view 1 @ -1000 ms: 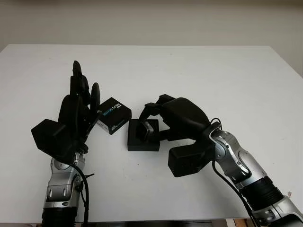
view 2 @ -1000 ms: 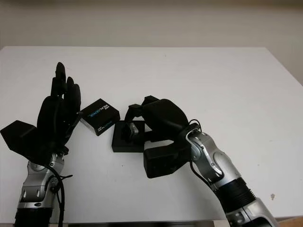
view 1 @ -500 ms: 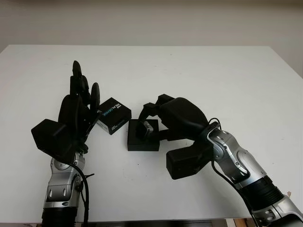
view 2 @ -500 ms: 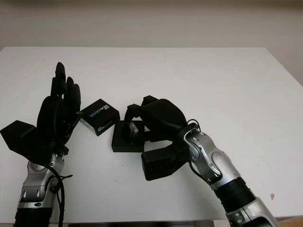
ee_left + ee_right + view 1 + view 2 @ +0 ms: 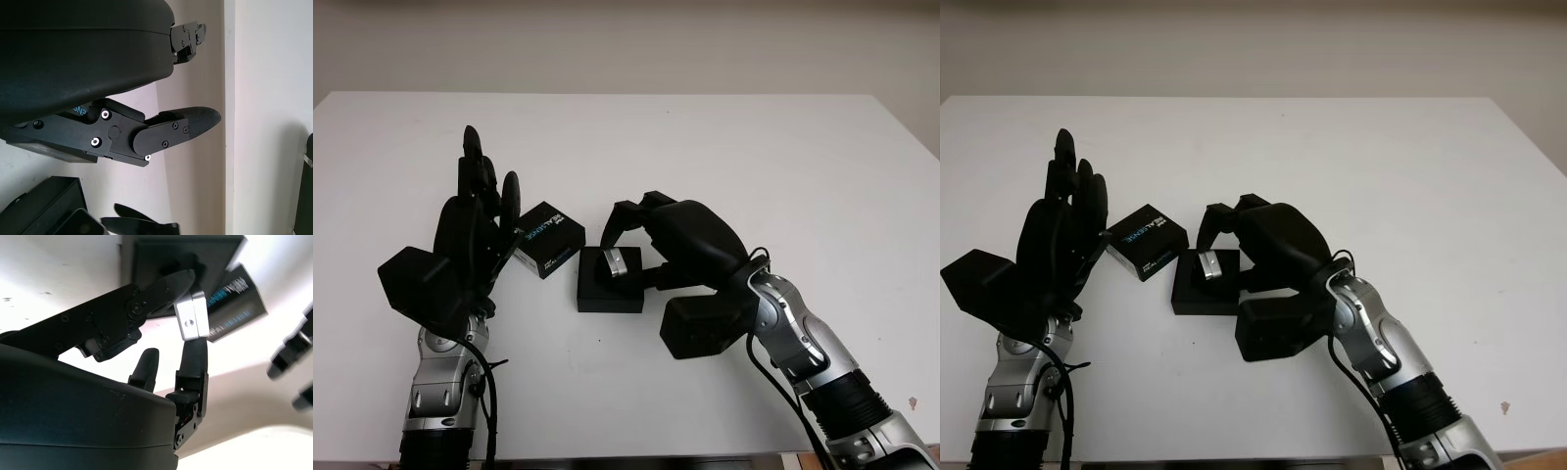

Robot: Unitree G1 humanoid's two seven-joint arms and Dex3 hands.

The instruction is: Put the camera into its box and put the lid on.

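A small silver camera (image 5: 615, 261) is held just above the open black box (image 5: 607, 292) at mid-table. My right hand (image 5: 628, 247) arches over the box. In the right wrist view the camera (image 5: 190, 320) is pinched between two of its fingers (image 5: 195, 360), so the hand is shut on it. The black lid (image 5: 548, 238), printed with white and blue lettering, lies just left of the box. My left hand (image 5: 481, 196) stands upright and open beside the lid, holding nothing.
The white table (image 5: 754, 157) reaches far back and to the right, ending at a pale wall. The left forearm (image 5: 440, 392) and right forearm (image 5: 813, 362) come in from the near edge.
The right hand's fingers have closed a little on the camera. The left hand and the lid have not moved.
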